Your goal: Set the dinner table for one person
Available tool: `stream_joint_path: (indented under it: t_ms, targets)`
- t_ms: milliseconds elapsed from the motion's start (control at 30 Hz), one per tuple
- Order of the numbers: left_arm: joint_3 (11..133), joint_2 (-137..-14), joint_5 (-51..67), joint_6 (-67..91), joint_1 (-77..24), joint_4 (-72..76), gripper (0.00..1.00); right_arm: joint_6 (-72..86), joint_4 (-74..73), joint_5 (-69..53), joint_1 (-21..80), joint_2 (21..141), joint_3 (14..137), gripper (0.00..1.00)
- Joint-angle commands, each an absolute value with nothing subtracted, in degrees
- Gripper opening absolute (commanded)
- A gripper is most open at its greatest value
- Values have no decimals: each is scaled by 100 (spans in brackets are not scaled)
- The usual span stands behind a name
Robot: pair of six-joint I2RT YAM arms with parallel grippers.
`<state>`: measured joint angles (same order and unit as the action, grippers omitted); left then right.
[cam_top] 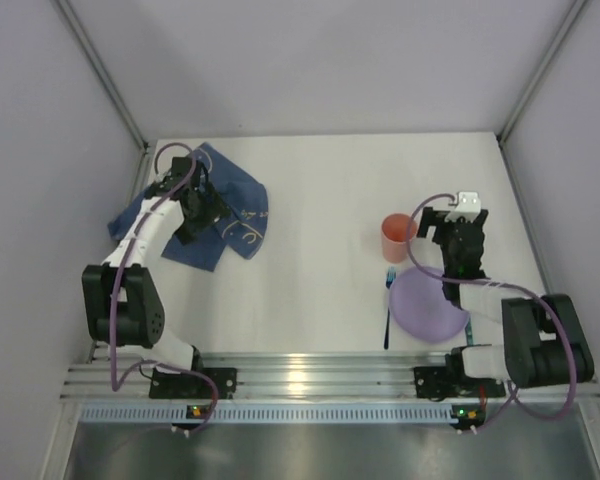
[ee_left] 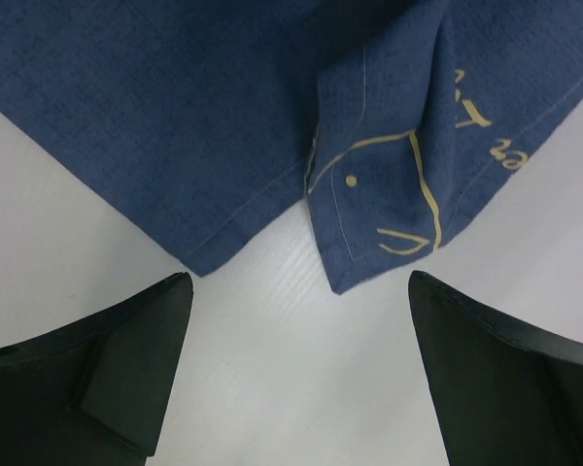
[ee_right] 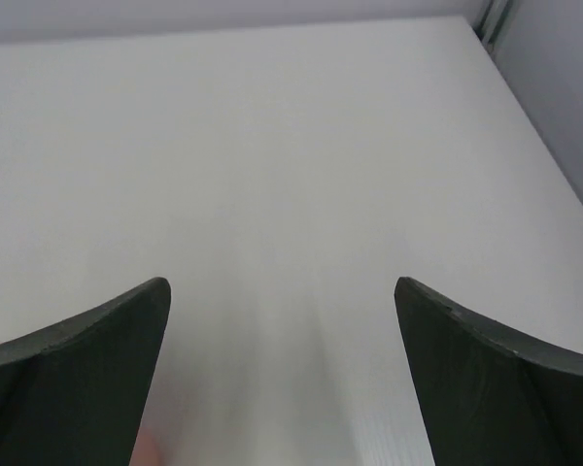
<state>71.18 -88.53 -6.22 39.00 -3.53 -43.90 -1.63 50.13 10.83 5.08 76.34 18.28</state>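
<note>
The white dinner table (cam_top: 320, 200) carries a crumpled dark blue cloth mat (cam_top: 235, 215) with pale line drawings at the back left. My left gripper (cam_top: 202, 212) hovers over the mat, open and empty. In the left wrist view (ee_left: 299, 291) its jaws stand wide apart above bare table, just short of the mat's folded corner (ee_left: 369, 204). At the right are a coral cup (cam_top: 395, 238), a purple plate (cam_top: 425, 303) and a blue fork (cam_top: 388, 300). My right gripper (cam_top: 458, 225) is just right of the cup. It is open and empty over bare table in the right wrist view (ee_right: 282, 291).
Grey walls close in the table at the left, back and right, with corner posts (cam_top: 515, 110). The arm bases sit on a metal rail (cam_top: 300, 380) at the near edge. A purple cable (cam_top: 485, 285) loops over the plate's right side.
</note>
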Motion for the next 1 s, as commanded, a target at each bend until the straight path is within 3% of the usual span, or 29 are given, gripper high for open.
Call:
stream_joint_path:
  t_ms: [0,67,200,333,400,433,467,567,633,967]
  targets:
    - [7593,-9411,-1230,3596,-343,-4052,97,1402,3408,1747,650,6979,3089,100]
    - [8005,-9972,-1353,3342,-343,-4069,91,3199,2159,1655,502,6873,3662,100]
    - [8621,-10739,-1362,2954,-343,-4026,87,3269,891,-130,369,7548,5163,100]
    - [8798,-11161,-1398,2498,-343,-3508,84,3112,79,-264,571,7314,5397,100]
    - [8894,-11354,-1476,2461,-343,-3489,76,3059,62,-255,571,6859,5117,100]
    - [9025,-11529,-1468,2444,-343,-3533,70,3032,18,-246,571,6699,5028,100]
    - [9070,-11583,-1450,2443,-343,-3551,50,2945,-183,-263,571,6541,4958,100]
    - [9062,-11584,-1292,2584,-360,-3358,7,2848,-744,-220,633,6013,4825,100]
    - [9000,-11497,-1370,2697,-404,-3218,0,2830,-913,-185,642,5679,4773,100]
    - [9166,-11180,-1345,2926,-1280,-3294,0,2874,-1731,-325,721,5089,5133,100]
